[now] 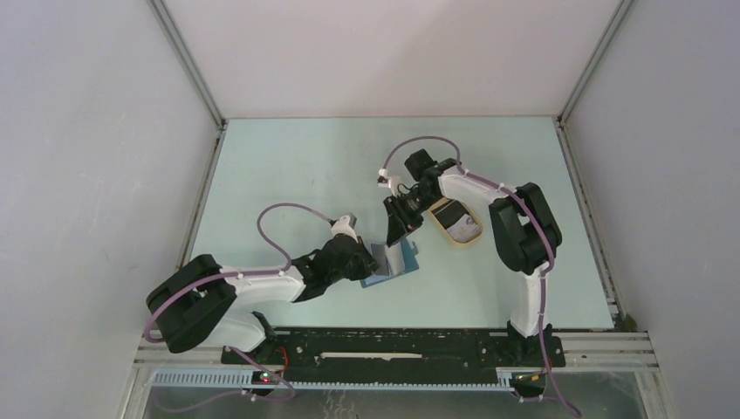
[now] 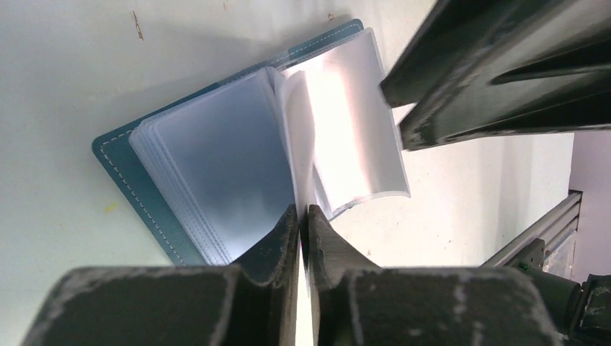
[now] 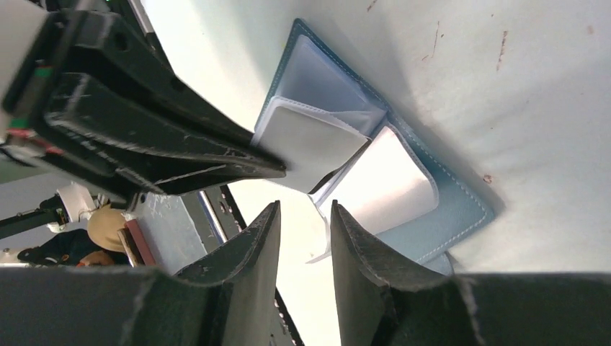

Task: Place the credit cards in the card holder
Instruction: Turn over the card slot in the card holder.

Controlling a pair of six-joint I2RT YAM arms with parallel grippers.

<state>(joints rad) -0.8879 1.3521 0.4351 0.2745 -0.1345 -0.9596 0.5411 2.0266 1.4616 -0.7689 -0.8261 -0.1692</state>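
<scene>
The teal card holder (image 1: 403, 260) lies open on the table, its clear sleeves (image 2: 216, 158) fanned out. My left gripper (image 2: 302, 213) is shut on the edge of one upright sleeve (image 2: 292, 122) and holds it apart from the stack. My right gripper (image 3: 304, 209) hovers open just above the holder (image 3: 461, 209). A loose sleeve edge lies by its right finger (image 3: 360, 245), and nothing is gripped. In the top view the left gripper (image 1: 377, 259) and right gripper (image 1: 394, 234) meet over the holder. Credit cards (image 1: 461, 227), one dark and one whitish, lie in the tray.
A beige oval tray (image 1: 476, 237) sits just right of the card holder, under the right arm's forearm. Grey walls and metal rails close in the table on three sides. The arm bases stand along the near edge.
</scene>
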